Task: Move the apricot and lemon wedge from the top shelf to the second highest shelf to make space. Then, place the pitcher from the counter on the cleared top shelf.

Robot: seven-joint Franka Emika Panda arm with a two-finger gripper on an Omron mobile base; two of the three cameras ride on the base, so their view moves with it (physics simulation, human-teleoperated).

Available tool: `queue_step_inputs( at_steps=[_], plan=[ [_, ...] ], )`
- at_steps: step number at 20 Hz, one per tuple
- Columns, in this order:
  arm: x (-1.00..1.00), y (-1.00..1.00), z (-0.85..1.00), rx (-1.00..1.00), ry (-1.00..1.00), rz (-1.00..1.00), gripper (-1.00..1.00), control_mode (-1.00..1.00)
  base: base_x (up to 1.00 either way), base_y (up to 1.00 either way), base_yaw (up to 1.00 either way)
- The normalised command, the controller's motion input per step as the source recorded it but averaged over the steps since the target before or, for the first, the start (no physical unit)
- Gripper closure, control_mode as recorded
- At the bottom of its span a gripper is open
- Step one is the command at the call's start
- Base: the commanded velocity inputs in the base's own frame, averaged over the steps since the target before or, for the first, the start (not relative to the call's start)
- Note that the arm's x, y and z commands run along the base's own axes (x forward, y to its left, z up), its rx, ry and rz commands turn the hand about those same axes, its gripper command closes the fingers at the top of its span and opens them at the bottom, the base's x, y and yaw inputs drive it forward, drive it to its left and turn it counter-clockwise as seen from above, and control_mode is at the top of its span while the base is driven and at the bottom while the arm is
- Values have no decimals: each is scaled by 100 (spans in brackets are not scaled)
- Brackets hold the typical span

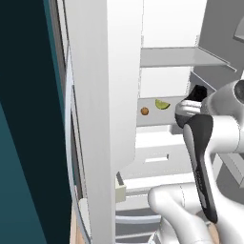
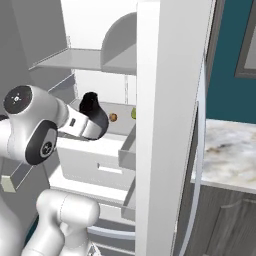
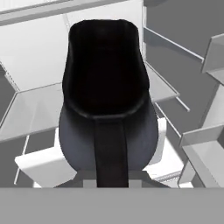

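Note:
The dark glossy pitcher (image 3: 107, 96) hangs in front of the open fridge, and my gripper (image 2: 86, 121) is shut on its handle. From the base views the pitcher (image 1: 197, 93) (image 2: 92, 106) sits level with the second highest shelf (image 1: 155, 120), below the bare top shelf (image 1: 177, 57) (image 2: 72, 60). The apricot (image 1: 144, 111) (image 2: 113, 117) and the lemon wedge (image 1: 162, 104) lie side by side on that second shelf, left of the pitcher. In the right base view the door edge half hides the lemon wedge (image 2: 133, 113).
White fridge doors (image 1: 102, 95) (image 2: 167, 125) stand open on both sides of the arm. White drawers (image 2: 95, 162) jut out below the shelves. Door bins (image 3: 205, 148) line the right side. The marbled counter (image 2: 227, 150) lies right of the fridge.

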Motion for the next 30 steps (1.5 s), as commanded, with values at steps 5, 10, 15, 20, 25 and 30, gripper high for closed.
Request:
queue_step_inputs(
  at_steps=[5,10,15,20,25,30],
  plan=[
    [0,0,74,0,-4,2,100,-100,0,0,0],
    [9,0,45,0,-1,10,100,-100,0,0,0],
    [25,1,22,0,-7,15,100,-100,0,0,0],
    [38,0,46,0,-12,10,100,-100,0,0,0],
    [44,8,48,-3,-4,4,100,-100,0,0,0],
    [53,18,13,-6,0,0,100,-100,0,0,0]
  ],
)
